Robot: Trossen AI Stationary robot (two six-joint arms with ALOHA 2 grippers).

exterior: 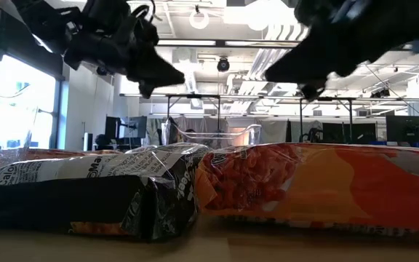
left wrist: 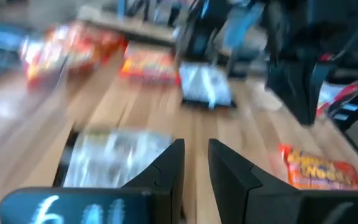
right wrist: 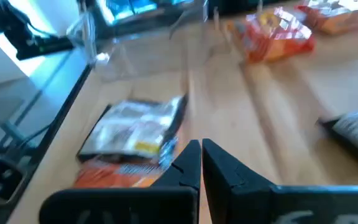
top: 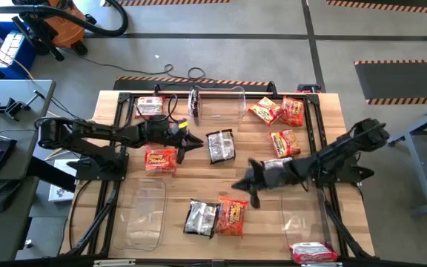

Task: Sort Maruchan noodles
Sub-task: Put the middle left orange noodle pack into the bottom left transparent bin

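Noodles lie scattered over the bench in loose groups: three orange-red packets near the far right corner, a dark and silver one just inboard of them, one orange-red packet left of centre, a dark packet at the middle, and a dark packet touching an orange-red one by the near edge. A pinkish packet sits at the near right corner, another near the far left corner.

Right tool hangs over the middle of the bench with its jaws pressed together and nothing between them. The near pair lies just ahead of its tips, toward the near edge — the dark packet's long axis runs roughly across the line of the fingers, judging from the right wrist view. That arm looks the nearer one to this pair.

Left tool hovers left of centre, jaws a narrow gap apart and empty — the orange-red packet is just beside it and the dark middle packet lies past its tips.

Clear bins stand along the bench edges.
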